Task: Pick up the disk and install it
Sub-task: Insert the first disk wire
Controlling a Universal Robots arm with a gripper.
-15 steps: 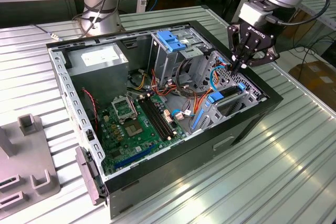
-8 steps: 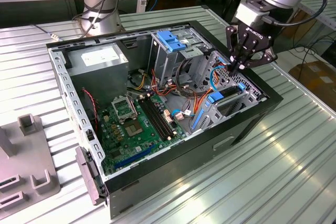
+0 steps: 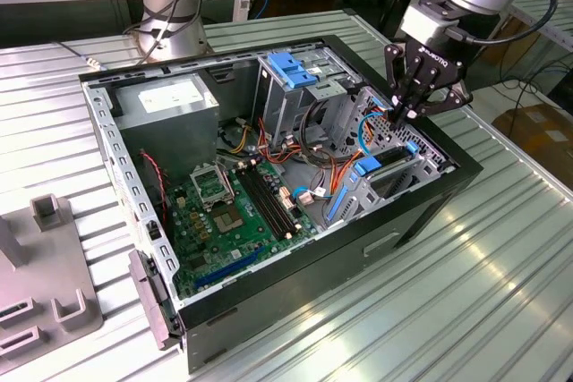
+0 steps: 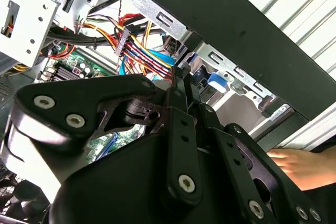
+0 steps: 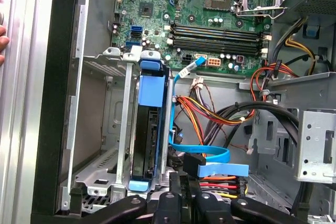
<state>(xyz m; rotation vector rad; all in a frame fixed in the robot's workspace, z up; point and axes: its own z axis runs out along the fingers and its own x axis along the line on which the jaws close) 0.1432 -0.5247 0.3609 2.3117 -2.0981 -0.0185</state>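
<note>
1 disk (image 5: 149,124) seated in bay | end effector (image 3: 400,116) above it, grip state unclear

No legible print on the power supply's white label (image 3: 167,93).

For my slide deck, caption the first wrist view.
Disk with blue rails seated edge-on in the case's drive bay, gripper just above it.

An open computer case (image 3: 421,212) with green motherboard (image 3: 237,207) sits on a slatted metal table (image 3: 466,310).
</note>
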